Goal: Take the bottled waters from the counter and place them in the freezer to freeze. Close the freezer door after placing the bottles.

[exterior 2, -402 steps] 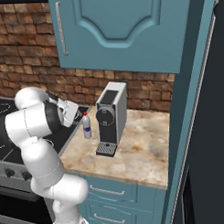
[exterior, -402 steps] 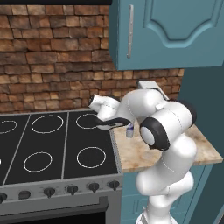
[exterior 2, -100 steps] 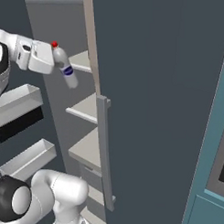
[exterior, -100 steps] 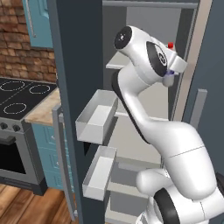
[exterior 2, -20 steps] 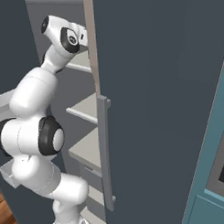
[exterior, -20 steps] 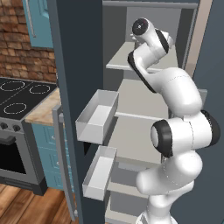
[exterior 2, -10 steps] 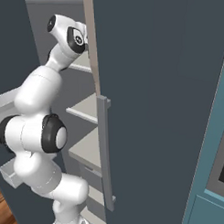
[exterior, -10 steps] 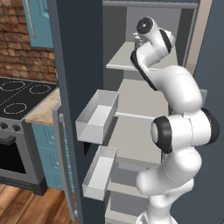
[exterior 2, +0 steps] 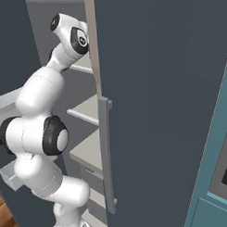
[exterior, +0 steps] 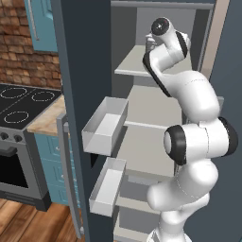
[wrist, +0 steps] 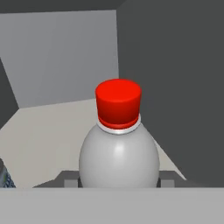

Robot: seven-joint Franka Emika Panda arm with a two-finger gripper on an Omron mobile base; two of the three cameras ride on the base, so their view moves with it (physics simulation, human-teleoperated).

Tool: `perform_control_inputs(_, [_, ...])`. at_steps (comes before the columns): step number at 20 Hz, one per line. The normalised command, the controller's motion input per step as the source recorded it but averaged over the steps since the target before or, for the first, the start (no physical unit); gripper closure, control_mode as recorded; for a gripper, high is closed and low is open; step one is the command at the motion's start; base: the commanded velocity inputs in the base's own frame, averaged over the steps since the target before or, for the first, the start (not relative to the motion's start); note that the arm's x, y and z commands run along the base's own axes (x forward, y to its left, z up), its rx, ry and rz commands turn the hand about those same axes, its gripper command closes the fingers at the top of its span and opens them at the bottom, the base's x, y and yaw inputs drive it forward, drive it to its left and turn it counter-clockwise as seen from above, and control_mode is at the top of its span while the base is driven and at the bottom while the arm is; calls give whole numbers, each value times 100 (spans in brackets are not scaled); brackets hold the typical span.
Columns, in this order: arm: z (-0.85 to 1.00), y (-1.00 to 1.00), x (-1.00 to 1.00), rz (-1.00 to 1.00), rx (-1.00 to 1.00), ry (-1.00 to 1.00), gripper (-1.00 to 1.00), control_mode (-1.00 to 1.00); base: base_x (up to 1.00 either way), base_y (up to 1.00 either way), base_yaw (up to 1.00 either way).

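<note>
Grey inner walls and a pale shelf [wrist: 48, 131] of the freezer [exterior: 142, 71] surrounded the clear-white bottle [wrist: 119, 157] with its red cap [wrist: 118, 103]. It stood upright on that shelf, near the side wall, with the end effector [wrist: 119, 178] clamped on its body. Beside the arm, the freezer door [exterior: 78, 94] stood open.

We have our arm [exterior: 189, 94] stretched up tall from the base, elbow bent back, with the wrist [exterior 2: 71, 38] folded over at the top so the hand reaches forward and away from the cameras. In the hand view our gripper [wrist: 119, 177] is clamped on a bottle [wrist: 119, 148], one dark finger [wrist: 69, 178] showing at each side of its body.
</note>
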Motion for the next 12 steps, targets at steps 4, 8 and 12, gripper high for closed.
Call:
perform_control_inputs(4, [0,0,0,0,-1,0,-100,-100,0,0,0])
perform_control_inputs(8, [0,0,0,0,0,0,-100,-100,0,0,0])
perform_control_inputs(12, [0,0,0,0,0,0,-100,-100,0,0,0])
